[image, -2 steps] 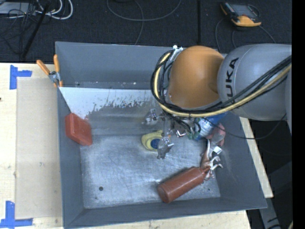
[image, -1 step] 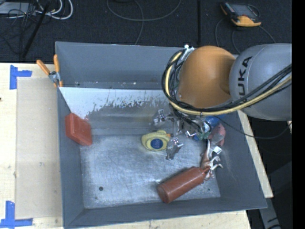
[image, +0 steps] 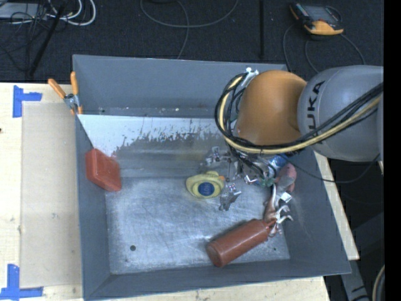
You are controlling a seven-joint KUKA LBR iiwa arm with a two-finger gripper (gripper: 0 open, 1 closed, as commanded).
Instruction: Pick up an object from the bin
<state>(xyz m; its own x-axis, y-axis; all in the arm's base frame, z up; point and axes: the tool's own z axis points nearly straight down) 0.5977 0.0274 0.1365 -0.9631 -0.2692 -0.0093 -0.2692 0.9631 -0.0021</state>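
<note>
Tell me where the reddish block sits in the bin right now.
In the camera view, the reddish block lies on the left side of the bin, against its sloping wall, well left of its nearest neighbour, the yellow-and-blue round thing at the middle.

Three plainly seen — one red block [image: 102, 170], one yellow-blue disc [image: 204, 187], one brown cylinder [image: 240, 242]

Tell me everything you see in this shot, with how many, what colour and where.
bin: 1, grey, middle of view
block: 1, red, against left wall
ring toy: 1, yellow with blue middle, bin centre
cylinder: 1, reddish-brown, lying near front wall
small thing: 1, pink and blue, right side, partly hidden
arm: 1, grey with orange cover, from right
gripper: 1, metal, low beside ring toy
</note>
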